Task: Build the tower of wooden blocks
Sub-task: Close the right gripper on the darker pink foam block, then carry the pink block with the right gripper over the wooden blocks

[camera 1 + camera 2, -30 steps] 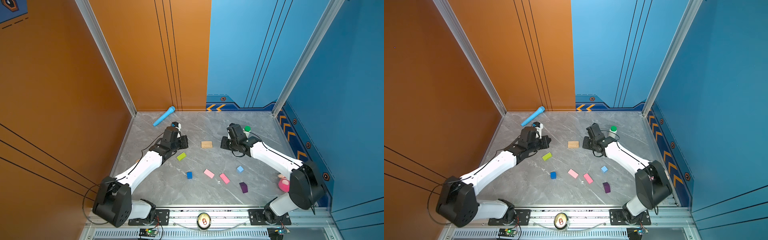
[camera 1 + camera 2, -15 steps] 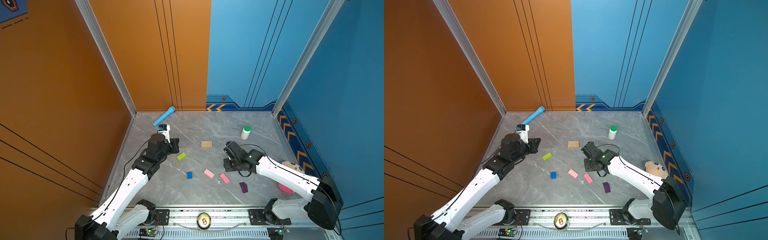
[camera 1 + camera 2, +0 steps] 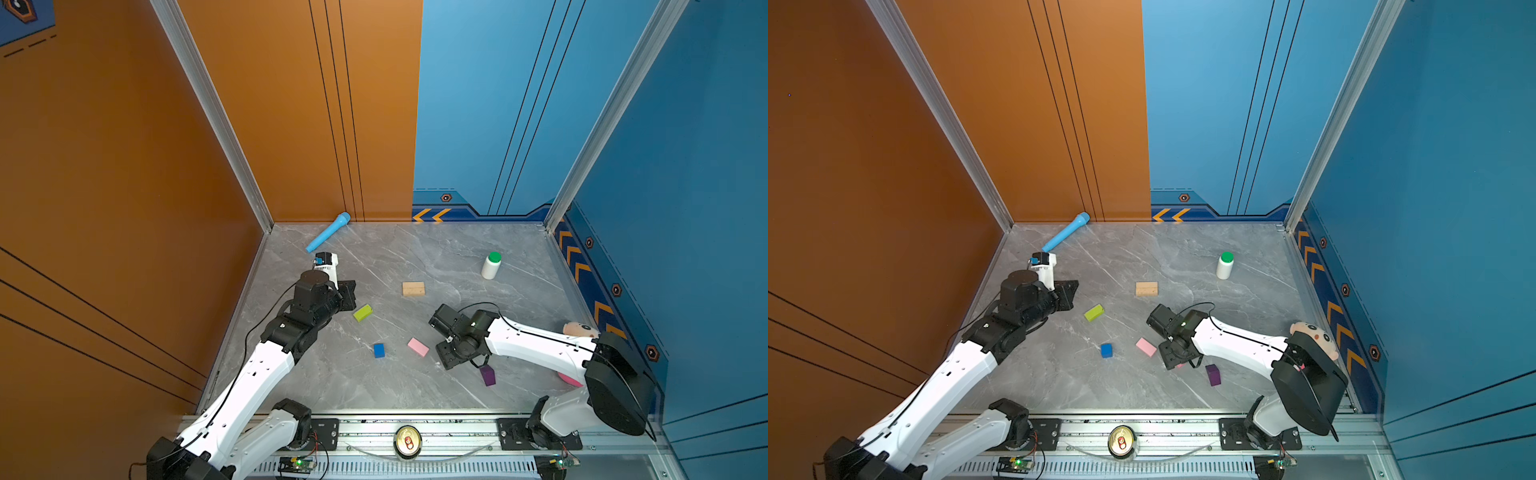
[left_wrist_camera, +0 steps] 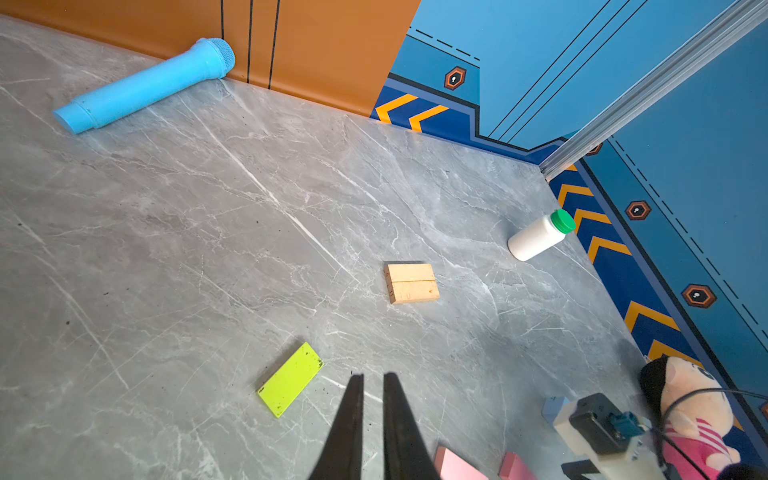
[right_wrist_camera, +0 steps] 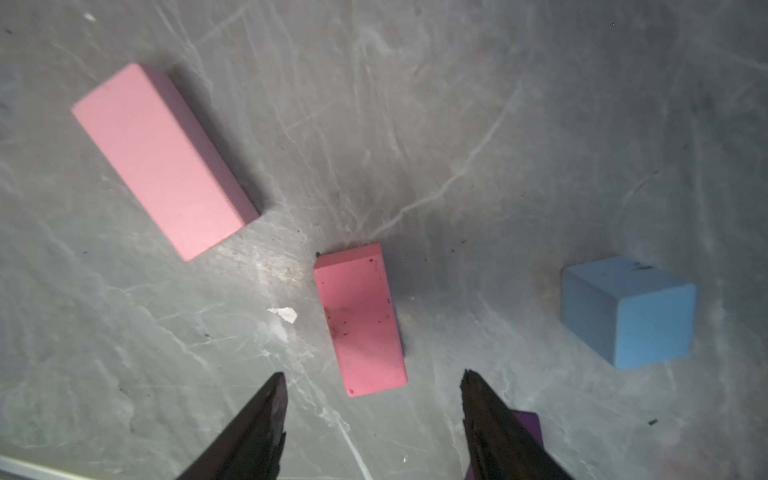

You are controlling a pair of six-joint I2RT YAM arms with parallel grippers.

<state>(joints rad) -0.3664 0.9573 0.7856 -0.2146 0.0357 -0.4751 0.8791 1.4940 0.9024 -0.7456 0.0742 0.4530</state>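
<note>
Matt painted pink bar; bare-wood tan bars; marble-look, seemingly smooth tabletop.

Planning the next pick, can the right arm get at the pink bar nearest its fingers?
Likely yes: the right fingers stand open right at the pink bar, with nothing lying between them.

Pink bar; lime-green bar; tan bars; grey white-veined table

Grey marble tabletop, scattered wood blocks, toy microphone, white bottle, plush doll
</note>
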